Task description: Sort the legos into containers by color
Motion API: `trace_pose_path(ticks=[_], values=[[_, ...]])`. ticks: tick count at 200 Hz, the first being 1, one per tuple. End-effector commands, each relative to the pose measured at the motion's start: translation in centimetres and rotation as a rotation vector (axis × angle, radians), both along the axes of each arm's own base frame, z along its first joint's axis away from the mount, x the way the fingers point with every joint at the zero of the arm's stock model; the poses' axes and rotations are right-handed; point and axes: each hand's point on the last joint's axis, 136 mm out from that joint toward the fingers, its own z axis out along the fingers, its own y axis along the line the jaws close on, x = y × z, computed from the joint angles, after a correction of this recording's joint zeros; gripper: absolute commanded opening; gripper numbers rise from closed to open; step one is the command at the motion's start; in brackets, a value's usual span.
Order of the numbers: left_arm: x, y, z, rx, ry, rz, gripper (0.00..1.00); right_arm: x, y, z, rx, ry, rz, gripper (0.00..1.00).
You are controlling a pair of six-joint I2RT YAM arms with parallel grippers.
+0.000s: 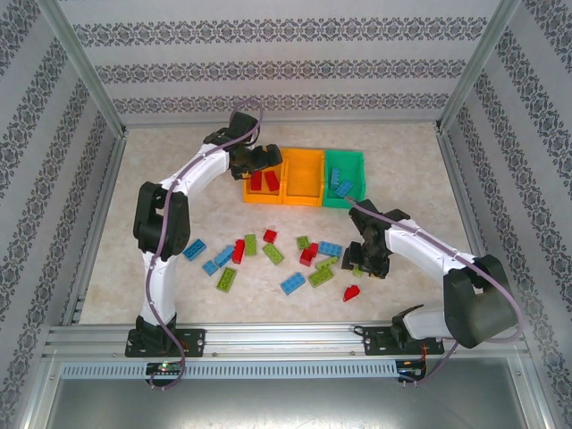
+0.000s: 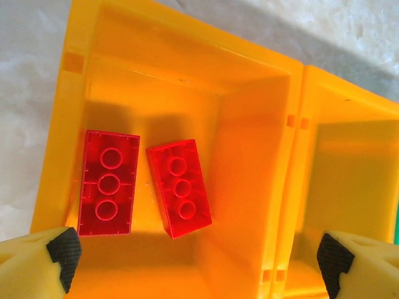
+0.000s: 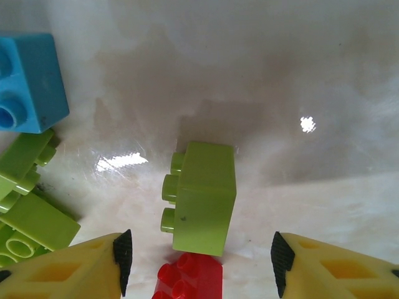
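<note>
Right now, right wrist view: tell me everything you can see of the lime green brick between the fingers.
The lime green brick is a small, smooth, matte-looking plastic block with a tiny dark speck on its upper face. It lies tipped on its side on the pale glossy table, studs pointing left. It sits between the open fingers of the right gripper, and neither finger touches it. A red brick lies against its near edge.

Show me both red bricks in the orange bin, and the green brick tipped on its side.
left red brick [image 2: 110,184]: left wrist view, its middle stud.
right red brick [image 2: 182,188]: left wrist view, its middle stud.
lime green brick [image 3: 207,198]: right wrist view, its smooth face.
</note>
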Motion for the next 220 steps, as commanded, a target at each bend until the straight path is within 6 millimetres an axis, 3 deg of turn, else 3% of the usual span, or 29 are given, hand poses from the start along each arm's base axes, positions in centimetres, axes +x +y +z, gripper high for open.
trace_pose_path(ticks=[1,32,85,110,129,177,220], values=[[-0.4,-1.0,2.5,-0.03,-0.067,-0.04,1.0,-0.3,-0.1,-0.4,-0.027,0.012,-0.003,0.61],[-0.5,-1.0,3.3,-0.045,-0.099,-0.05,1.0,0.7,-0.5,-0.8,-0.076,-0.018,0.022,0.54],[-1.0,-0.4,4.0,-0.033,-0.136,-0.046,1.0,2.0,-0.6,-1.0,-0.103,-0.063,0.025,0.32],[-1.4,0.1,4.4,-0.017,-0.155,-0.038,1.0,2.4,-0.6,-0.3,-0.099,-0.095,0.028,0.26],[-2.0,0.9,4.7,0.006,-0.172,-0.026,1.0,3.5,-0.1,1.4,-0.074,-0.157,0.025,0.24],[-5.4,4.9,4.7,0.122,-0.17,0.04,1.0,9.7,2.7,7.8,0.012,-0.384,0.075,0.24],[-9.7,9.1,2.9,0.22,-0.104,0.119,1.0,17.3,7.5,10.7,0.094,-0.49,0.18,0.24]])
